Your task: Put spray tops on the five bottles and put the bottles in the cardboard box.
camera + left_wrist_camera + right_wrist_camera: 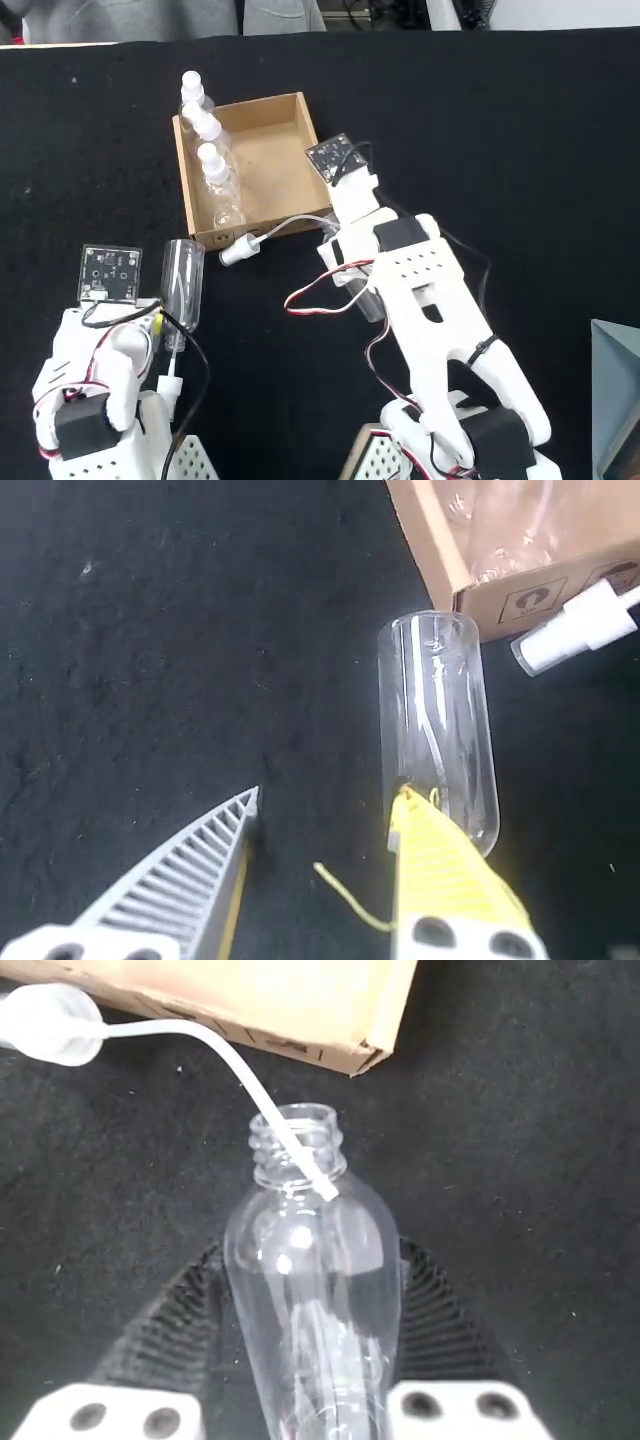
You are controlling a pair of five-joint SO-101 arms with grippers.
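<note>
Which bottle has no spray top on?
The bottle in the right gripper: its neck is bare, while the three bottles in the cardboard box wear tops.

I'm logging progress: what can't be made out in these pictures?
Held bottle: high view, mostly under the right arm.
Lying bottle: left wrist view, neck behind the yellow finger.
Tube tip: right wrist view, in the neck or over it, cannot tell.
Box: both wrist views, cut by the edge.

Overhead view, close wrist views, shared box point(272, 160)
</note>
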